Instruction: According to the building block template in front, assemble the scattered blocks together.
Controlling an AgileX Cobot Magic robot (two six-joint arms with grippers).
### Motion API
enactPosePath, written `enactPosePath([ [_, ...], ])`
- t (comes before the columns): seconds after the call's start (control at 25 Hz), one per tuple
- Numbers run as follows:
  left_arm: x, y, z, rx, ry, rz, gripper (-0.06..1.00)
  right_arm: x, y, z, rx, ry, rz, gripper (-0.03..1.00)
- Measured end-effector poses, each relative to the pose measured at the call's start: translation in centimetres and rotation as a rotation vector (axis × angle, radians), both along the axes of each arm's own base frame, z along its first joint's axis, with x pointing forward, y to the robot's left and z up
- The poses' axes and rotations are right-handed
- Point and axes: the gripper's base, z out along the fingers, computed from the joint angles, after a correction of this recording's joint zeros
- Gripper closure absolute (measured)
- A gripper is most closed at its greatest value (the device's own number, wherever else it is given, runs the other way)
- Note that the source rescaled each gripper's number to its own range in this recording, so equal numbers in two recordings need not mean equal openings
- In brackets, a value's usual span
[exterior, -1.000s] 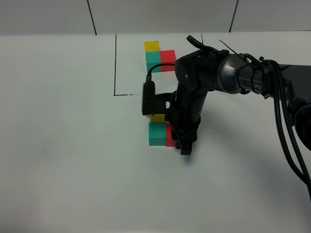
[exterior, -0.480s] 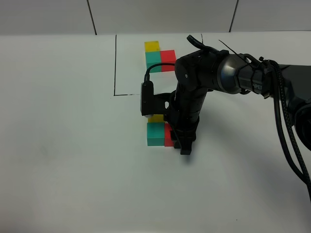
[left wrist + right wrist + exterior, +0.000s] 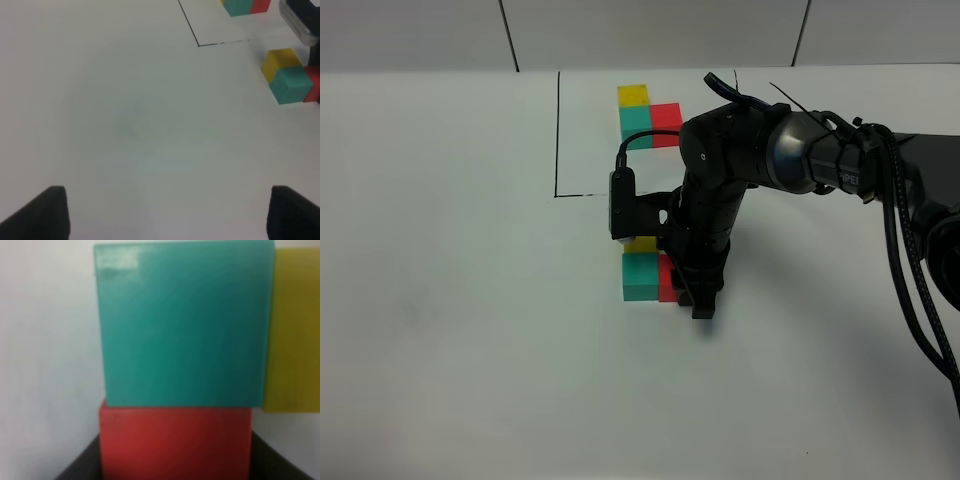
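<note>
Three loose cubes now sit together just below the black frame line (image 3: 556, 135): the yellow cube (image 3: 640, 244) farthest back, the teal-green cube (image 3: 642, 275) touching it in front, and the red cube (image 3: 667, 278) against the teal-green cube's right side. The right gripper (image 3: 700, 300) stands over the red cube, its dark fingers (image 3: 75, 467) flanking the cube in the right wrist view. The jaws are fully closed down, apparently clamping the red cube. The building block template (image 3: 648, 113) lies well apart at the back, inside the frame, showing the same L: yellow behind teal-green, red to the right.

To finish this step well, the red face should sit flush against the teal-green face with front edges level, as the template shows. In the right wrist view the red cube's edges already line up closely with the teal-green cube's. Release should be a straight opening with no sideways drag, then a vertical lift, since any twist would likely shove the neighbouring cubes out of line.

Room for movement is generous. The white table (image 3: 470, 350) is bare on the left and in front of the cluster. The left gripper (image 3: 165, 215) hangs well away with its jaws spread wide and nothing between them, so it poses no obstruction. The only nearby obstacle is the right arm's own camera housing (image 3: 620, 205), hanging just above the yellow cube.
</note>
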Motion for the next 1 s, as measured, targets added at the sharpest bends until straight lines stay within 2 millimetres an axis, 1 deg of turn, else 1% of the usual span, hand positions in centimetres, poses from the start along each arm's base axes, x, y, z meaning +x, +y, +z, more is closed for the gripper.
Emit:
enactPosePath([
  [0.24,0.0,0.0,0.0,0.000,0.000,0.000,0.04,0.0,0.0,0.0,0.000,0.000,0.000,0.95],
  [0.36,0.0,0.0,0.0,0.000,0.000,0.000,0.04,0.0,0.0,-0.1,-0.003,0.002,0.001,0.88],
  [0.52,0.0,0.0,0.0,-0.001,0.000,0.000,0.04,-0.2,-0.1,-0.1,-0.012,0.024,0.003,0.66],
  [0.6,0.0,0.0,0.0,-0.001,0.000,0.000,0.04,-0.3,-0.1,0.0,-0.017,0.031,0.003,0.53],
  [0.68,0.0,0.0,0.0,-0.001,0.000,0.000,0.04,-0.3,-0.3,0.5,-0.029,0.025,0.005,0.42],
  [0.76,0.0,0.0,0.0,-0.001,0.000,0.000,0.04,-0.4,-0.4,1.4,-0.029,0.011,-0.011,0.31],
  [0.84,0.0,0.0,0.0,-0.001,0.000,0.000,0.04,-0.4,-0.7,2.9,-0.027,-0.009,-0.046,0.23],
  [0.92,0.0,0.0,0.0,-0.001,0.000,0.000,0.04,-0.6,-1.3,4.2,-0.031,0.004,-0.107,0.17],
  [1.0,0.0,0.0,0.0,-0.001,0.000,0.000,0.04,-0.6,-2.7,5.4,-0.041,0.037,-0.207,0.13],
])
